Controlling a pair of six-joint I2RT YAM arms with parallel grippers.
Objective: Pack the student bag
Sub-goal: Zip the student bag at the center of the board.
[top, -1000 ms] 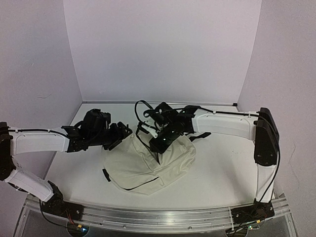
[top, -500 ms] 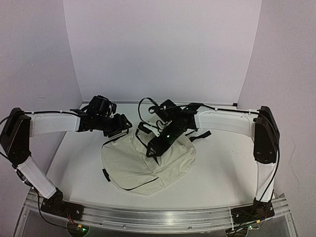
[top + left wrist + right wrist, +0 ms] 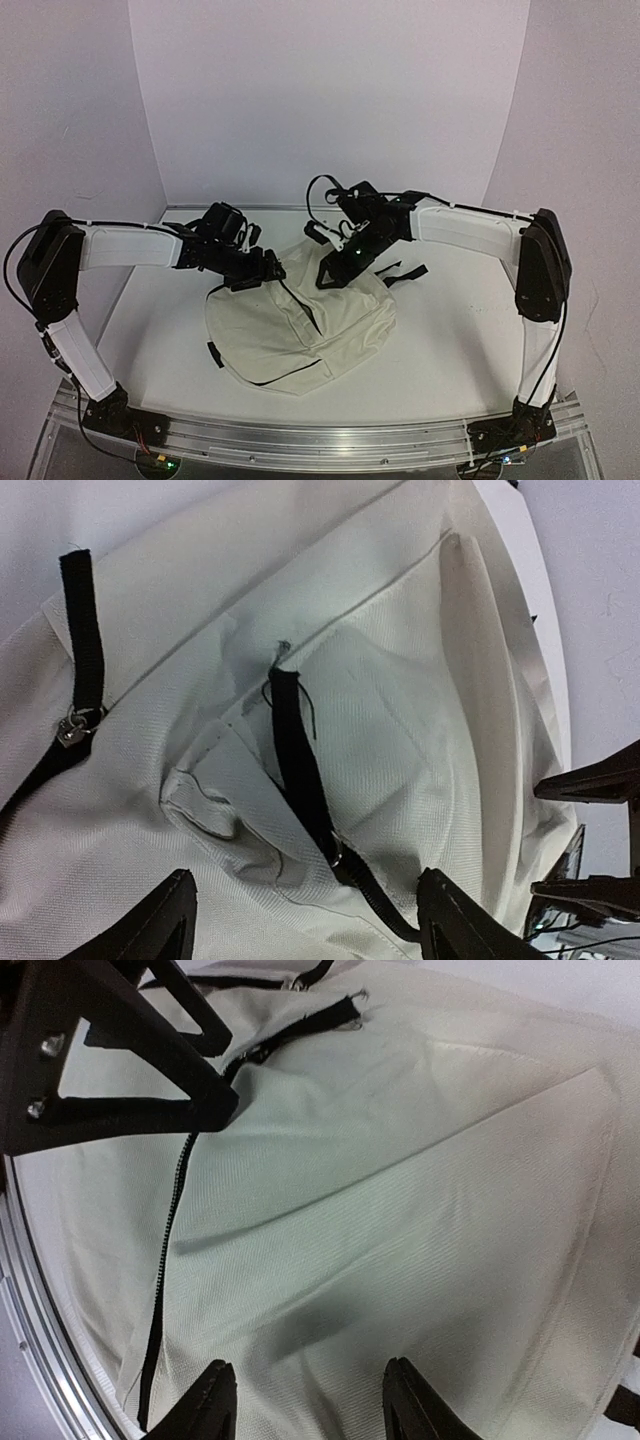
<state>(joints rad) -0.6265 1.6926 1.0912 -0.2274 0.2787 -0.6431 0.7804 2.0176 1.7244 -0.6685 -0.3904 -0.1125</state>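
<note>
The student bag (image 3: 300, 325) is a cream fabric backpack with black zipper trim, lying flat in the middle of the table. My left gripper (image 3: 272, 272) is open just above its upper left edge. In the left wrist view its jaws straddle a black zipper end and metal pull (image 3: 338, 852) without touching it. My right gripper (image 3: 330, 275) is open above the bag's upper middle. In the right wrist view its fingertips (image 3: 215, 1385) hover over plain cream fabric (image 3: 400, 1210) beside a black zipper line (image 3: 170, 1230). Both grippers are empty.
Black straps (image 3: 400, 272) trail from the bag's far right side onto the white table (image 3: 460, 330). White walls enclose the back and sides. A metal rail (image 3: 320, 440) runs along the near edge.
The left gripper has swung right and forward to the bag's upper left edge. The right gripper has pulled back and to the right, off the bag's middle toward its far edge.
</note>
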